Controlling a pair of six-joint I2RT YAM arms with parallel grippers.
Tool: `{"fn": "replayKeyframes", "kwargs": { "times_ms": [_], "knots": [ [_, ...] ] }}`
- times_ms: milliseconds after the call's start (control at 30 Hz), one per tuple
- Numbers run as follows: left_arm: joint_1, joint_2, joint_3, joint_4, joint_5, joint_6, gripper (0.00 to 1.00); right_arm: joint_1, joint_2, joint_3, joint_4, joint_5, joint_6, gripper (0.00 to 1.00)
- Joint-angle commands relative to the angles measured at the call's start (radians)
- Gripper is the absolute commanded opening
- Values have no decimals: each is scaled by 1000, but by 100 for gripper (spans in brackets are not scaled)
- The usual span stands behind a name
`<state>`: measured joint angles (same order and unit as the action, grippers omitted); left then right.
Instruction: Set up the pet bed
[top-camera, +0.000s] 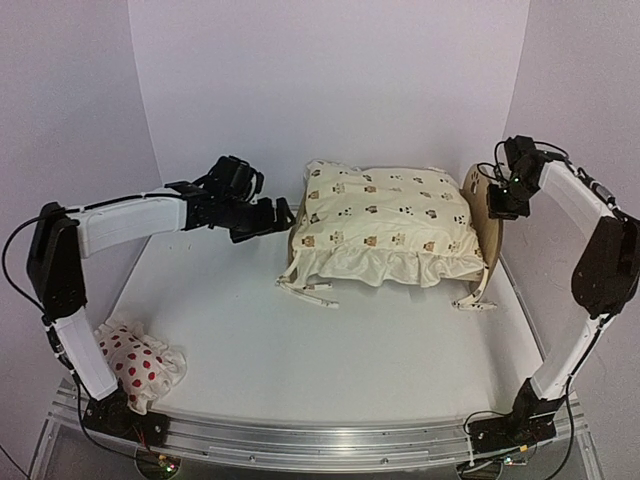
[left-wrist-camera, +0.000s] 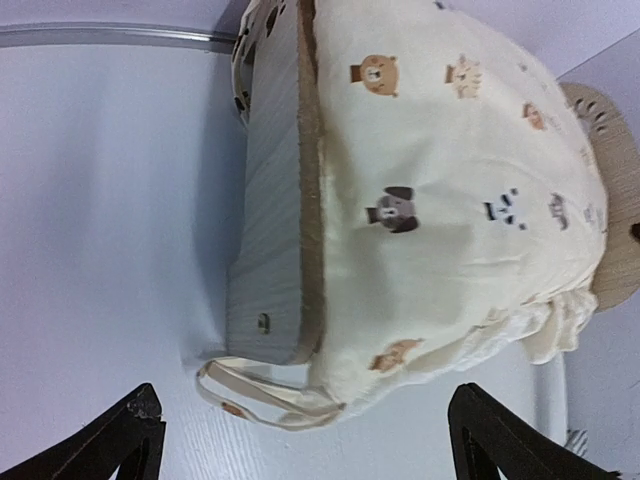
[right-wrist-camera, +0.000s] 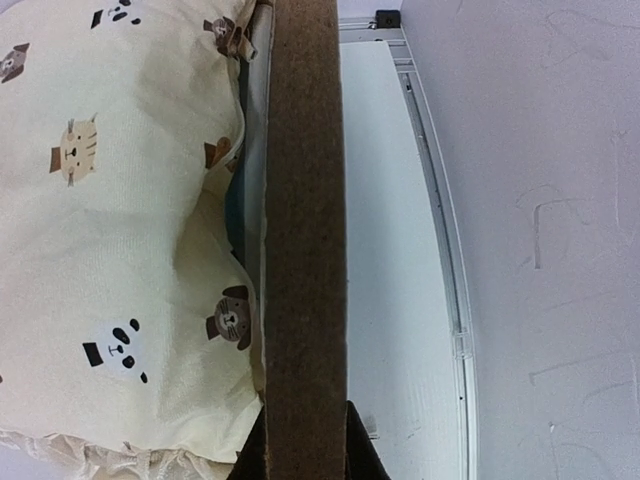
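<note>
Item 1, pet bed (top-camera: 489, 232): stands on table (top-camera: 350, 340), far middle, headboard at right end, footboard at left end.
Item 2, cushion (top-camera: 385, 222): lies on the bed between the two boards; ties (top-camera: 306, 291) trail onto the table at both near corners of the bed.
Item 3, pillow (top-camera: 140, 362): lies at near left corner of table, well apart from bed.
Item 4, left gripper (top-camera: 280, 218): just left of footboard.
Item 5, right gripper (top-camera: 503, 203): on headboard's edge, one finger on each face.

The white-and-black left arm (top-camera: 130, 222) reaches sideways over the table. Its black left gripper (top-camera: 278, 216) is spread wide and holds nothing. The right arm (top-camera: 585, 215) bends up high, and its black right gripper (top-camera: 500, 205) pinches the light-wood pet bed (right-wrist-camera: 305, 200).
</note>
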<state>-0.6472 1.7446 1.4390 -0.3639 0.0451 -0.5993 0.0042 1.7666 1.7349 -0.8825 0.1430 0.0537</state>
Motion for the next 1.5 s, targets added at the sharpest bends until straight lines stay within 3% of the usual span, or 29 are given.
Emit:
{"fn": "replayKeyframes", "kwargs": {
  "times_ms": [0, 200, 433, 467, 600, 667, 733, 933, 1233, 1467],
  "knots": [
    [-5, -179, -181, 157, 76, -208, 99, 91, -95, -15, 48, -126, 71, 0],
    [-20, -304, -313, 172, 55, -441, 100, 176, -105, -56, 60, -81, 75, 0],
    [-37, -311, -293, 90, 39, -526, 99, 196, -86, -74, 79, -61, 104, 0],
    [-37, -307, -292, 89, 42, -527, 100, 196, -83, -76, 79, -53, 108, 5],
    [-37, -284, -274, 68, 49, -518, 99, 197, -85, -95, 87, -3, 132, 47],
    [-34, -284, -280, 82, 64, -514, 99, 197, -88, -111, 101, 9, 144, 61],
    [-34, -289, -288, 90, 60, -514, 99, 197, -87, -122, 112, 1, 153, 67],
    [-34, -294, -250, 29, 45, -520, 100, 197, -90, -165, 137, -24, 163, 71],
    [-34, -331, -294, -10, -108, -568, 99, 198, -109, -193, 153, -42, 190, 72],
    [-34, -361, -353, 69, -164, -436, 99, 198, -127, -222, 157, -46, 210, 73]
  ]
}}
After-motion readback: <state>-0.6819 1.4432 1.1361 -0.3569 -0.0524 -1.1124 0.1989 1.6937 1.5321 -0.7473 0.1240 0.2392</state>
